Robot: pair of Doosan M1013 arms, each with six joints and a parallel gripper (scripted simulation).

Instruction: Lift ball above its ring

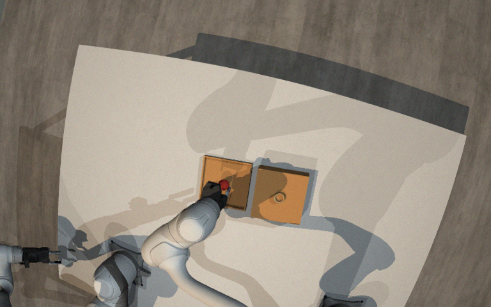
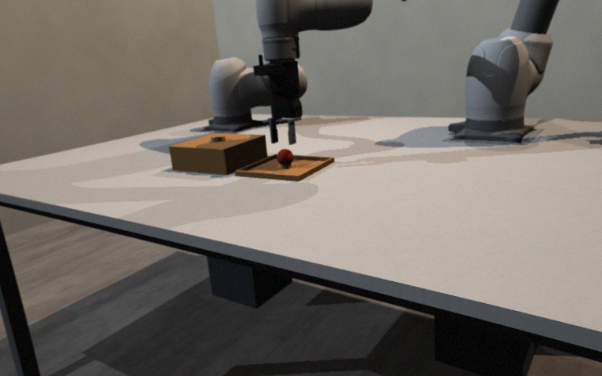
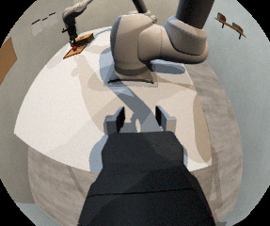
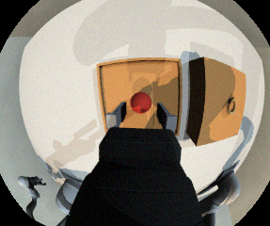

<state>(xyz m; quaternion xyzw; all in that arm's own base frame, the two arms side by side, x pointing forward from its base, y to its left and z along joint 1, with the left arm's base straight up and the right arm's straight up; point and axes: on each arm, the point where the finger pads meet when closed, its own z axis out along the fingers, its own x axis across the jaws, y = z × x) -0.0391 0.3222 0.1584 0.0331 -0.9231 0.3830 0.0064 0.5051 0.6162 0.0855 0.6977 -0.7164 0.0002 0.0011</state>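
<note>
Red ball (image 1: 224, 184) (image 2: 284, 156) (image 3: 74, 48) (image 4: 140, 102): seated on its small ring (image 2: 285, 165), inside the shallow orange tray (image 1: 213, 167) (image 2: 266, 175) (image 4: 139, 60). Right gripper (image 1: 219, 188) (image 2: 283, 141) (image 4: 141, 115): above the ball, pointing down, fingers spread, nothing between them. Orange box (image 1: 297, 213) (image 2: 197, 160) (image 4: 219, 99): beside the tray; a second ring (image 1: 279, 197) (image 2: 218, 139) (image 4: 231, 105) on its top. Both stand on the pale surface (image 1: 133, 114) (image 2: 388, 223) (image 3: 50, 104) (image 4: 55, 85). Left gripper (image 1: 55, 257) (image 3: 140, 120): well apart from the tray, at the surface's edge, fingers spread, empty.
</note>
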